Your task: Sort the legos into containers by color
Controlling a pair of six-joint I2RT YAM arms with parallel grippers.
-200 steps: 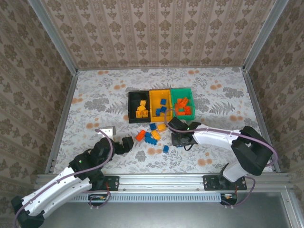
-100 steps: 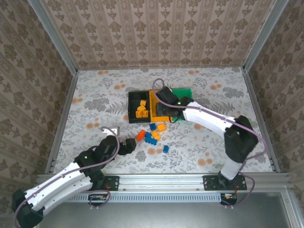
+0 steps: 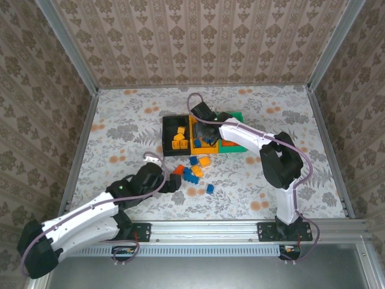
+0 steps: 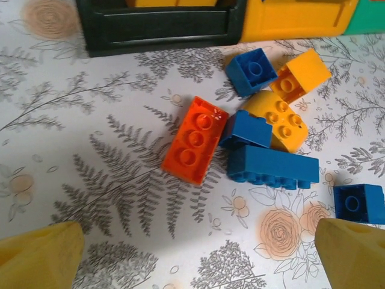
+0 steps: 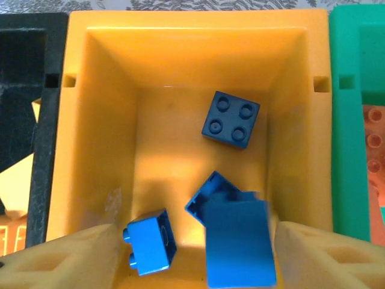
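Observation:
My right gripper hangs open over the orange-yellow bin. A blurred blue lego is loose between its fingers, over three blue legos lying in the bin. In the top view the right gripper is above the middle bin, between the black bin and the green bin. My left gripper is open and empty, just short of a red-orange lego. Beyond that lie a long blue lego, yellow-orange legos and more blue ones.
The black bin holds yellow-orange legos and the green bin holds red-orange ones. A single blue lego lies apart from the pile, toward the near edge. Metal rails and wallpapered walls border the table.
My right arm swung from the loose pile up to the orange-yellow bin and let go of a blue lego there. My left gripper crept rightward toward the red-orange lego.

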